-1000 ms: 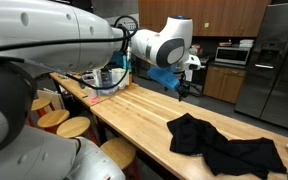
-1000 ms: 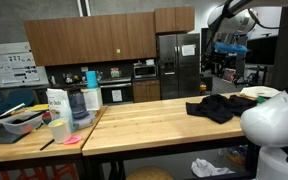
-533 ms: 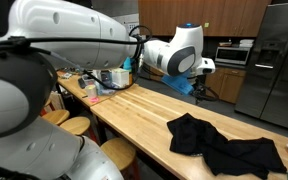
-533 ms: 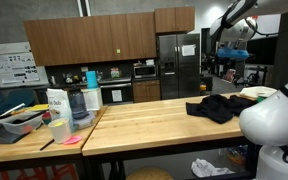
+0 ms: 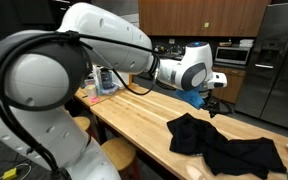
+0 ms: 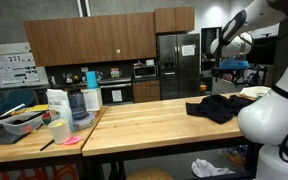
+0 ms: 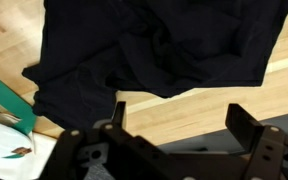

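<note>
the black cloth [image 7: 154, 50] lies crumpled on the wooden table [image 7: 239, 90], filling the upper part of the wrist view, with folds across its middle and one corner pointing out toward the left. in both exterior views it sits near one end of the table [image 5: 134, 110], spread in an uneven heap [image 5: 219, 145] and flat against the wood [image 6: 216, 108].

the tool [image 7: 177, 115] hangs above the cloth, not touching it. its jaws are spread wide and released, with nothing between them. in an exterior view the tool [image 5: 212, 103] is over the cloth's far edge, the arm reaching out over the table.

in the wrist view a green and white packet [image 7: 4, 125] lies at the left, just beside the cloth's lower corner.

at the other end of the table [image 6: 134, 125], well apart from the cloth, stand a carton [image 6: 56, 103] and a blender [image 6: 80, 102], with a pink note [image 6: 72, 141] near them. behind the table stands a fridge [image 6: 174, 65] among brown cabinets [image 6: 74, 40].
</note>
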Motion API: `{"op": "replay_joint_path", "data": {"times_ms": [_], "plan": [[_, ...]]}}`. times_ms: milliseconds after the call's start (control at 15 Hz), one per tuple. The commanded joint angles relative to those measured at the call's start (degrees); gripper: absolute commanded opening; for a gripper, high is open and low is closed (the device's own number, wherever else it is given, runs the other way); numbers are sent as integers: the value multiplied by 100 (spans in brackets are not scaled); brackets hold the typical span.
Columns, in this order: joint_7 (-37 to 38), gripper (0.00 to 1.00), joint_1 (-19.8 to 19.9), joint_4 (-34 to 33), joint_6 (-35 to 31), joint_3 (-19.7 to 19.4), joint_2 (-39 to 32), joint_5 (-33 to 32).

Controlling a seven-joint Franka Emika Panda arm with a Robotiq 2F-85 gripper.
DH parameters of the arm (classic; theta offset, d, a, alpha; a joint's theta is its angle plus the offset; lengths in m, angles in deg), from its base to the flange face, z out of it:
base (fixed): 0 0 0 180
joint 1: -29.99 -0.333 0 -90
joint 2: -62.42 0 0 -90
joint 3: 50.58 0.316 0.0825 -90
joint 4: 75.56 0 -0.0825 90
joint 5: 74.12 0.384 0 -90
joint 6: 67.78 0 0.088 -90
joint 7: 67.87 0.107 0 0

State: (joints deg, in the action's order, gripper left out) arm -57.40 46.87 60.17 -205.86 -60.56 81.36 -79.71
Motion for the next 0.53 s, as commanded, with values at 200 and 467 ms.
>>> {"op": "replay_joint_path", "data": {"times_ms": [200,467], "plan": [[980,100,-40,-131,55,-44,-427,797],[1660,100,-20,-92,-220,102,-489,901]]}}
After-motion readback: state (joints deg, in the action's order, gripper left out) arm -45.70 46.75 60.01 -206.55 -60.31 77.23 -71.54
